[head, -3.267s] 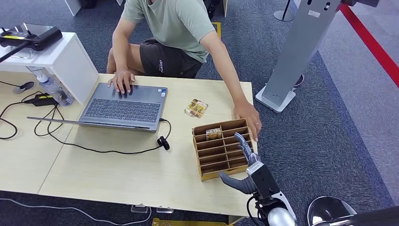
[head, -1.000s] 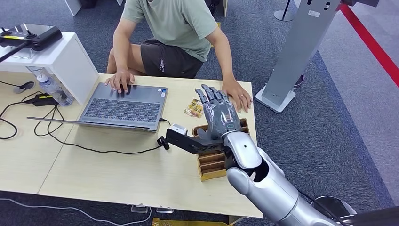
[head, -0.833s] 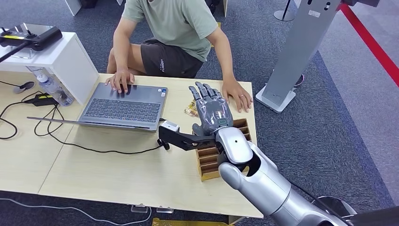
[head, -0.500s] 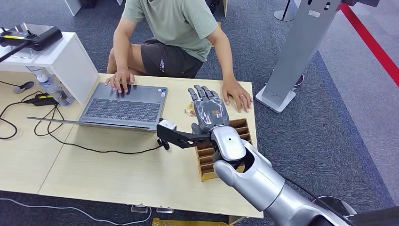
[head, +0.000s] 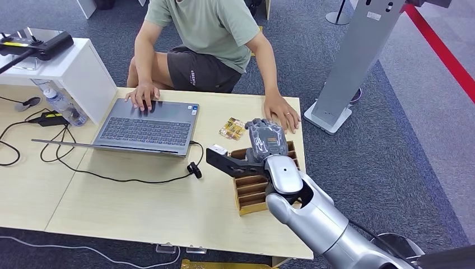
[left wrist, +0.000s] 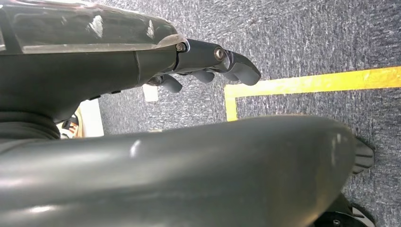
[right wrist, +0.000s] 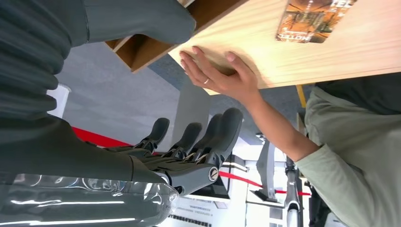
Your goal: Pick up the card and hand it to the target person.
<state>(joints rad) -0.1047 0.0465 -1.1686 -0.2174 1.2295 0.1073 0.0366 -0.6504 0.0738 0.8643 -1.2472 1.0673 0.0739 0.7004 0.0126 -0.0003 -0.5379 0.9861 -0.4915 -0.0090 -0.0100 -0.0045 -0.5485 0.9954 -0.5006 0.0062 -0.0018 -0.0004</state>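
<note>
My right hand [head: 265, 140] hovers above the far end of the cardboard organizer [head: 252, 193], back upward, fingers curled partway down and apart, with nothing in them; in the right wrist view the fingers [right wrist: 208, 135] are loosely bent and empty, so this hand is open. The organizer stands near the right edge of the worktop [head: 140, 207], its slots running across it, and my forearm hides much of it, so I cannot tell whether a card sits in any slot. The card [head: 233, 128] I can see lies flat on the worktop beyond the organizer, just left of my hand and apart from it; the right wrist view shows it [right wrist: 312, 20] as an orange and brown printed rectangle on the wood. The person [head: 207, 33] sits at the far side, one hand on the laptop [head: 147, 128], the other hand [head: 282, 115] flat on the worktop just beyond my fingers. My left hand [left wrist: 208, 61] hangs over the carpet, fingers slightly curled and separate, holding nothing.
</note>
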